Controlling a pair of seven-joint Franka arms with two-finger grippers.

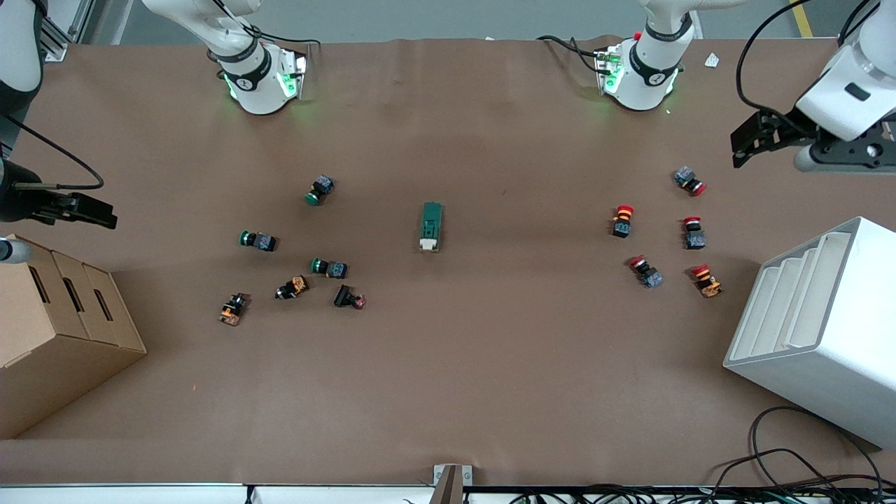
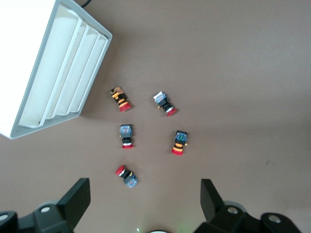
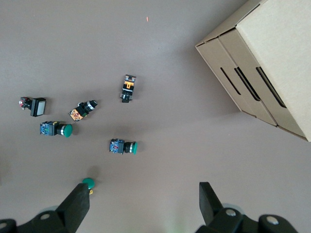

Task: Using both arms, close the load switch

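- Centrally, the load switch [image 1: 432, 226] lies flat on the brown table [image 1: 448, 364], between the two clusters of push buttons; its cream lever end points toward the front camera, and nothing touches it.
- Left gripper [image 1: 750, 142]: held in the air at the left arm's end of the table, over bare table beside the red buttons and well apart from the switch. Its fingers [image 2: 77, 198] are spread wide with nothing between them (left wrist view).
- Right gripper [image 1: 89, 211]: held in the air at the right arm's end of the table, high over bare table beyond the cardboard box [image 1: 56, 329]. Its fingers [image 3: 77, 206] are likewise spread and empty (right wrist view).
- Red buttons [image 1: 622, 220]: five, loosely grouped toward the left arm's end, beside the white rack [image 1: 815, 329].
- Green buttons [image 1: 319, 190]: three, toward the right arm's end; nearer the camera lie two orange-bodied parts [image 1: 233, 309] and a black part [image 1: 348, 297].
- Arm bases [image 1: 262, 80]: both lit green, along the table edge farthest from the camera.
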